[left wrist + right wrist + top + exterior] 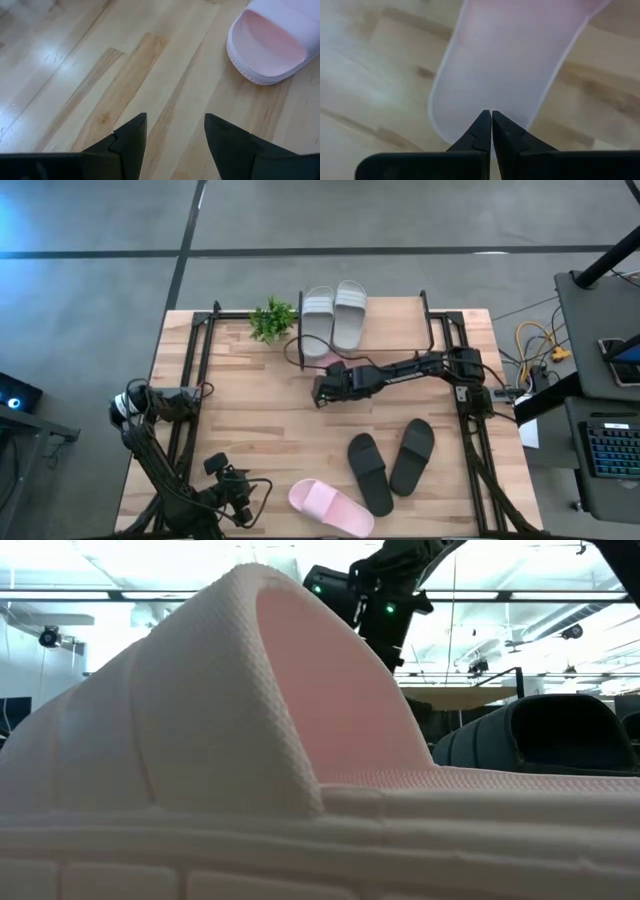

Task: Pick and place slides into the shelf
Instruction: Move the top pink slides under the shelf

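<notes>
The shelf [400,315] stands at the table's far middle with two grey-green slides [334,315] on its top board. One pink slide [510,60] lies flat on the table at the shelf's near edge, and only its far end [323,359] shows beside my right arm. My right gripper [491,114] is shut, its tips over that slide's rounded near end. A second pink slide [330,506] lies at the table's near edge and fills the low view [250,740]. My left gripper [175,125] stands open just left of it, with nothing between its fingers. My right gripper's shut fingertips [485,125] stand over the pink slide's rounded near end [470,107], slanting down from the table's right. The slide lies flat on the wood, pointing toward the shelf. Whether the tips touch it I cannot tell.
Two black slides [390,460] lie side by side on the table's near right, also seen behind the pink slide [560,730]. A small green plant [272,318] stands left of the shelf. Black frame rails [200,380] run along both table sides.
</notes>
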